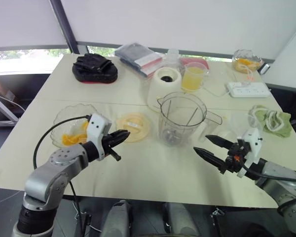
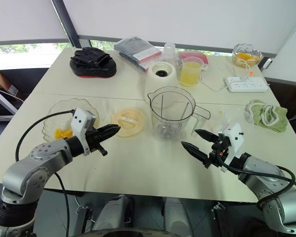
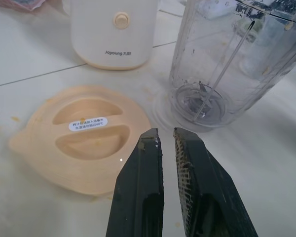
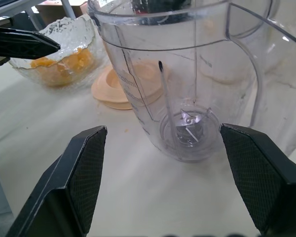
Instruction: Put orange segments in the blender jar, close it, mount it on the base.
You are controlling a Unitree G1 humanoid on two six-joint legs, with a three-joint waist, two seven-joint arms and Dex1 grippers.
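So far the blender jar (image 1: 181, 118) stands upright and empty on the desk (image 1: 153, 173), just in front of the base (image 1: 166, 84) and apart from it, so no step looks done yet. The orange segments (image 1: 69, 139) lie in the glass bowl (image 1: 64, 116) at the robot's left. The lid (image 1: 133, 127) lies flat between bowl and jar, just beside the jar.

The left claw (image 1: 126, 134) hovers above the desk beside the lid, its fingers pressed almost together on nothing. The right claw (image 1: 201, 143) is spread wide, low over the desk and pointing at the jar from the right.

The likeliest trouble is the fruit itself. The segments look soft and wet, so a hard pinch could crush one, and a light pinch could let it slip and drop on the lid or desk on the way over. The left claw must also open before it goes in, or it will only push the pieces about or bump the glass rim.

The empty jar probably weighs little. A careless nudge from the spread right claw could slide or tip it. A cup of juice (image 1: 193, 78) stands close to the base and could be knocked over at mounting.
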